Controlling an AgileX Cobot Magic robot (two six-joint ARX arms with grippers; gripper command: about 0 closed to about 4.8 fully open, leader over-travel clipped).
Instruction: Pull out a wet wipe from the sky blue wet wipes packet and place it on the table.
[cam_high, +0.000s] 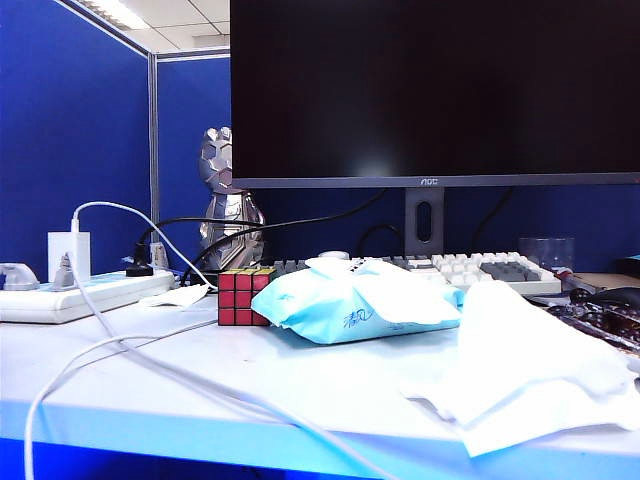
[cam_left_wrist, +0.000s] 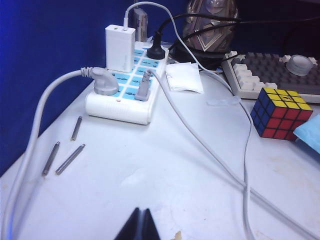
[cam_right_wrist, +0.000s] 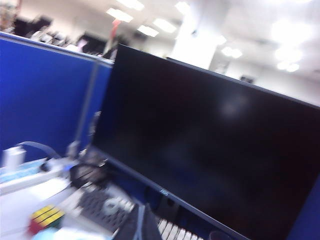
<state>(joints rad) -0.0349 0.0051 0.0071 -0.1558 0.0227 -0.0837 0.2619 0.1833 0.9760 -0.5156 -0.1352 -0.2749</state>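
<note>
The wet wipe (cam_high: 525, 370) lies crumpled in a peaked heap on the table (cam_high: 300, 390) near its front edge, just beside the sky blue wet wipes packet (cam_high: 365, 300) and free of any gripper; so I judge that the placing step is finished, or very nearly. The packet rests in front of the keyboard (cam_high: 480, 270), with the Rubik's cube (cam_high: 243, 295) touching, or almost touching, its end on the side of the left arm. The right gripper (cam_right_wrist: 142, 227) has its dark fingers together with nothing between them; its camera looks at the black monitor (cam_right_wrist: 215, 150) and not at the table, and the picture is blurred (the arm seems to be in motion). The left gripper (cam_left_wrist: 140, 227) is also together and empty, above bare table near the power strip (cam_left_wrist: 125, 90) and the white cables (cam_left_wrist: 215, 150), well apart from the packet. The next move, in my judgement, calls only for the right arm to go to rest without touching the wipe; one corner of the wipe seems close to the table edge, so any contact could pull it off.
</note>
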